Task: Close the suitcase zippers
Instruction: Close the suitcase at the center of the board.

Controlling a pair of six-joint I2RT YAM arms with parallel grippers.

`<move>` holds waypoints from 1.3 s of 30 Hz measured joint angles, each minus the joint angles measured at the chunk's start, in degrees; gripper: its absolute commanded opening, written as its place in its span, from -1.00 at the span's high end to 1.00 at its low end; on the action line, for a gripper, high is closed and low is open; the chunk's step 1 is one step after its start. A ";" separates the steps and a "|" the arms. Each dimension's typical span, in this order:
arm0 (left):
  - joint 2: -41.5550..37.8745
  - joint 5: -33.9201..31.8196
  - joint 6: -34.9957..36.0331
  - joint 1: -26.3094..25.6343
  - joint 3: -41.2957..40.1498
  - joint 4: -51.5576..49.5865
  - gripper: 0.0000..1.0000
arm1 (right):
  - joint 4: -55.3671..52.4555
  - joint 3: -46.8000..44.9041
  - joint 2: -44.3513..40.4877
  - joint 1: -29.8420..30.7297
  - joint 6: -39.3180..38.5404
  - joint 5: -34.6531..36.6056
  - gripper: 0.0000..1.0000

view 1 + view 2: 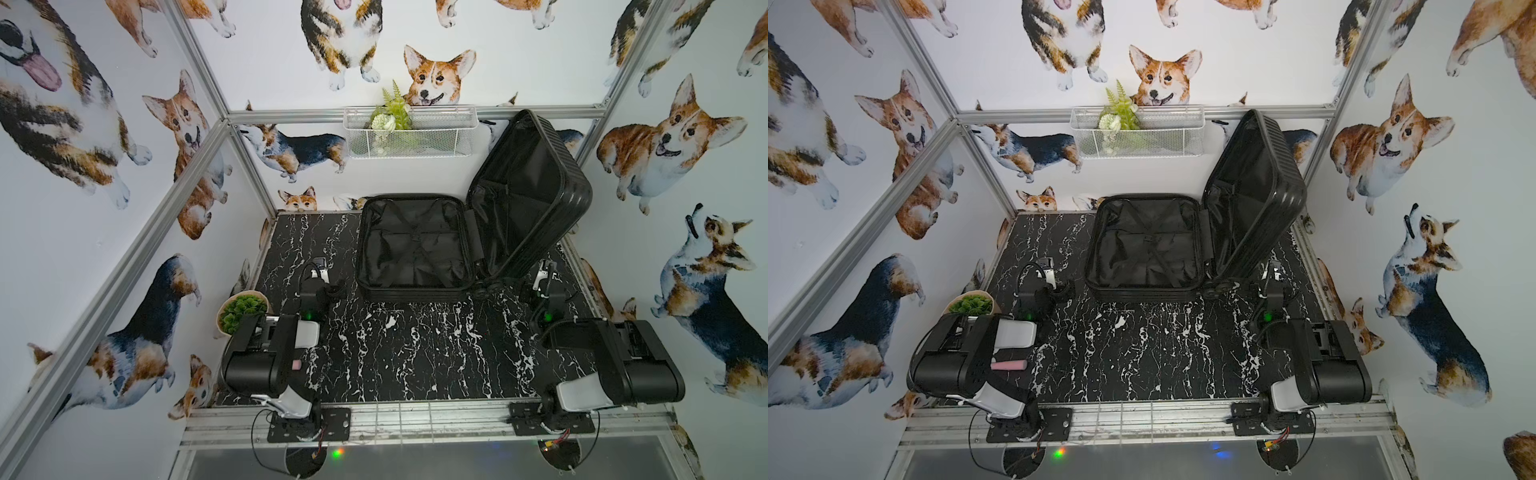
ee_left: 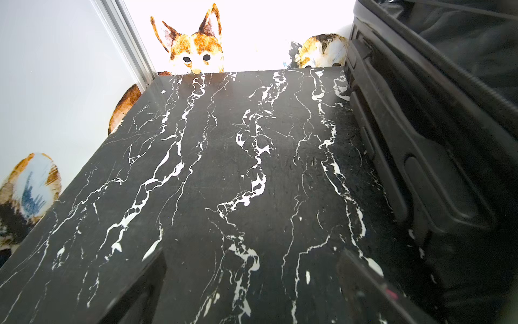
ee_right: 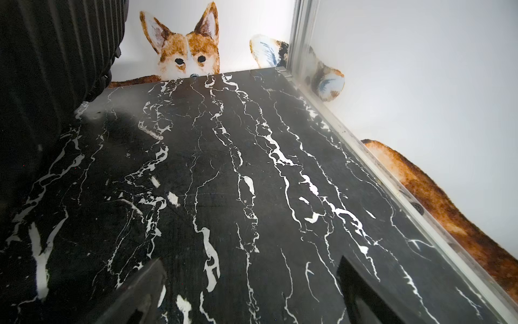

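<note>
The black suitcase [image 1: 411,249] [image 1: 1142,249] lies open at the back of the marble table. Its lower half is flat, showing black lining with crossed straps. Its ribbed lid [image 1: 532,183] [image 1: 1254,183] stands tilted up on the right. The zippers' track [image 2: 459,73] runs along the lower half's rim, unfastened; no pulls can be made out. My left gripper [image 1: 321,268] [image 2: 252,280] hovers open left of the suitcase's near corner, over bare table. My right gripper [image 1: 544,270] [image 3: 249,280] is open to the right of the lid [image 3: 42,70], nothing between its fingers.
A potted green plant [image 1: 243,311] stands at the table's left edge by the left arm. A small pink item [image 1: 1009,365] lies beside that arm. A white wire basket [image 1: 409,131] with greenery hangs on the back wall. Aluminium frame rails [image 3: 364,157] border the table.
</note>
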 measured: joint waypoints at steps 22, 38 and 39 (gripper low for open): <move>0.00 0.00 0.00 0.00 0.02 0.00 -1.00 | 0.00 0.00 0.00 0.00 0.00 0.00 -1.00; 0.00 -0.76 -0.44 0.00 -3.15 3.30 -1.00 | 0.61 -1.29 -0.39 0.00 0.17 1.01 -1.00; 0.00 -0.92 -0.48 0.00 -3.30 3.43 -1.00 | 0.74 -1.31 -0.39 0.00 0.20 1.27 -1.00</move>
